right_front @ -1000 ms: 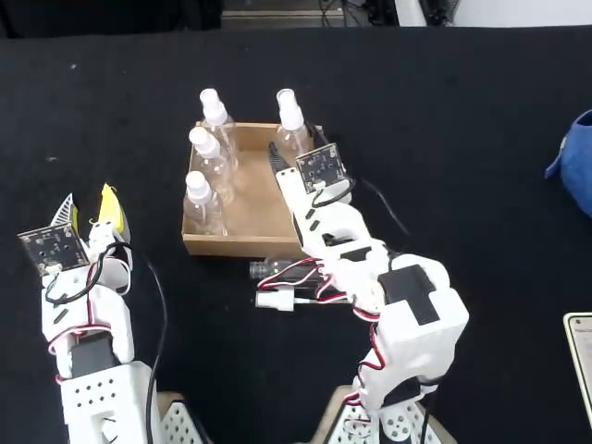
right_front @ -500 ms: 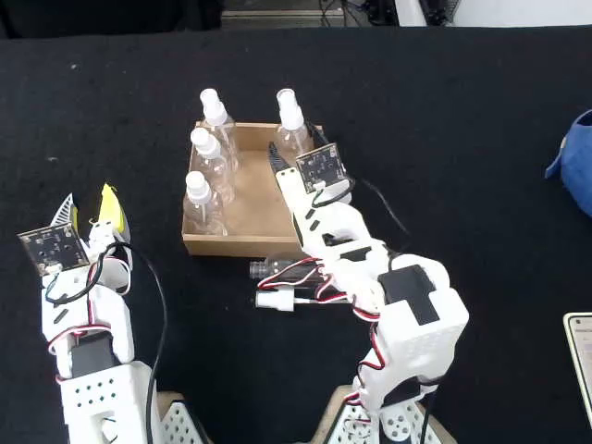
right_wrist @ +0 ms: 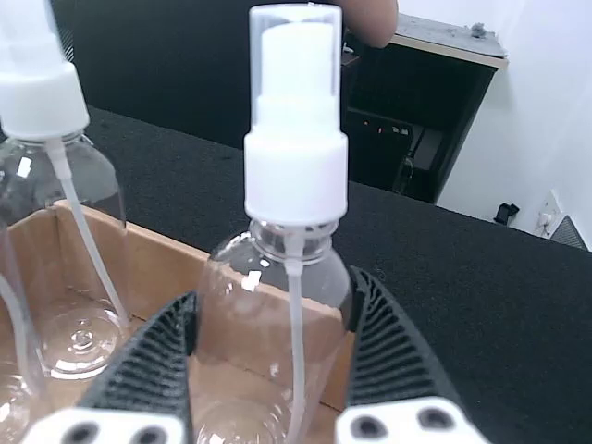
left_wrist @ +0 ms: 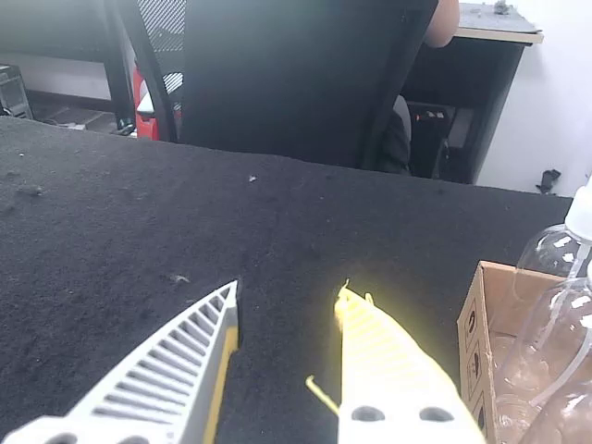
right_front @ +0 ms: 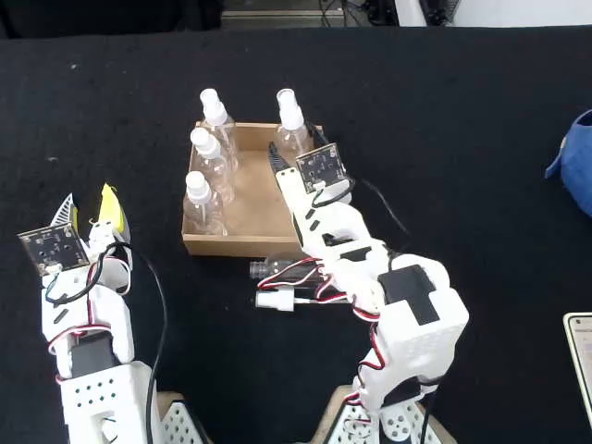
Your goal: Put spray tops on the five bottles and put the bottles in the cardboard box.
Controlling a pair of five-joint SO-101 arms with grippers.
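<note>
The cardboard box (right_front: pixel 248 215) sits mid-table with three capped spray bottles (right_front: pixel 205 155) along its left side. A fourth capped bottle (right_wrist: pixel 277 305) stands in the box's far right corner (right_front: pixel 290 123). My right gripper (right_front: pixel 292 150) is around it, a black finger (right_wrist: pixel 157 356) pressed against each side of its body. An uncapped bottle (right_front: pixel 285 269) lies on the black table in front of the box, partly under the right arm, with a loose spray top (right_front: pixel 276 299) beside it. My left gripper (right_front: pixel 88 206) (left_wrist: pixel 288 294) is open and holds nothing, left of the box (left_wrist: pixel 476 319).
A blue object (right_front: pixel 577 166) pokes in at the table's right edge, and a white item (right_front: pixel 581 356) lies at the lower right. Bare black cloth stretches to the left of and behind the box. Beyond the table's far edge stands a dark chair (left_wrist: pixel 277 74).
</note>
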